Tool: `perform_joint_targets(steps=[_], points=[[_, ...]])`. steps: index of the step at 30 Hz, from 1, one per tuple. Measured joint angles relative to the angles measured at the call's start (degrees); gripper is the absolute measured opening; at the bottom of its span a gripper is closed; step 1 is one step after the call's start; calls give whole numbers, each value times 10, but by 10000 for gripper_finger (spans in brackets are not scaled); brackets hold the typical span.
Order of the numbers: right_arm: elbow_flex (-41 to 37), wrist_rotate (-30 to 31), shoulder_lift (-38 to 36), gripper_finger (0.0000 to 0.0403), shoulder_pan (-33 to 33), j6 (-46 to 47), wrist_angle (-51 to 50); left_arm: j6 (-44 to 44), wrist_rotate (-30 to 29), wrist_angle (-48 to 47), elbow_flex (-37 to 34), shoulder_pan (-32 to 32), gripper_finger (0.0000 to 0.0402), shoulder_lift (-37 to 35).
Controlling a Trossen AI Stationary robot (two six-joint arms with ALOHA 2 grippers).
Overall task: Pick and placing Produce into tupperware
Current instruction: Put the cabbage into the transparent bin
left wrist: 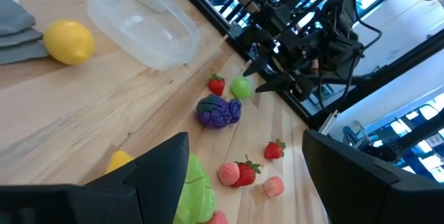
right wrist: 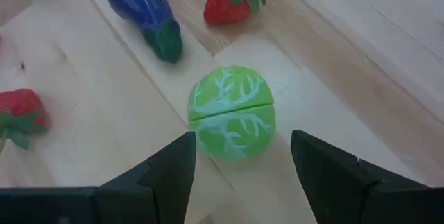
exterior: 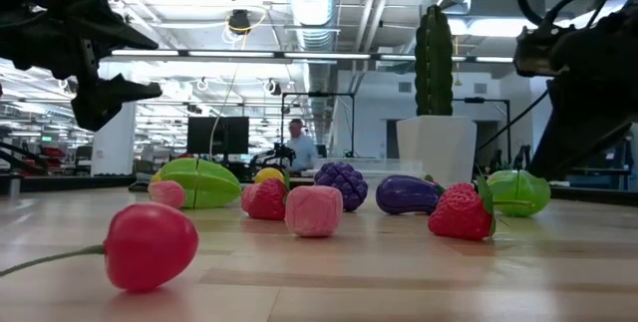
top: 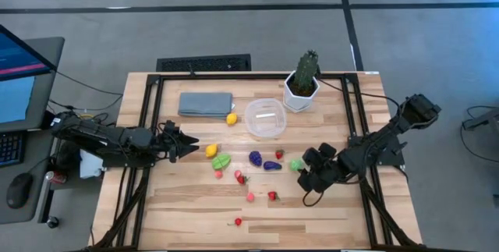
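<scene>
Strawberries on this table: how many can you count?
3 strawberries: one beside the purple grapes, one beside the flat green fruit, and one next to a pink piece. None seems hidden.

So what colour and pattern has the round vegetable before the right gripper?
The cabbage is light green with pale branching veins; the right wrist view shows it best.

**Count of things on the table**

Two robot arms. One clear container (top: 265,118), one potted cactus (top: 302,80), one folded grey cloth (top: 206,104). Toy produce: two yellow pieces, two green, two purple, and about six small red or pink ones.
</scene>
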Motion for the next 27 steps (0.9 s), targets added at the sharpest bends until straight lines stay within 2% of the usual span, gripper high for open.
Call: perform_joint_targets(steps=[4,11,14,18,27], points=[[0,-21,0,284,-12,-10,3,-4,0,-7,0,0,272,0],[0,-42,0,364,-29,-45,22,-5,-2,-21,0,0,272,0],[0,-43,0,385,-37,-51,22,-5,-3,-21,0,0,272,0],[0,-56,0,391,-52,-86,26,-5,-4,-21,0,0,272,0],[0,-74,0,375,-101,-155,52,-5,-16,-21,0,0,272,0]])
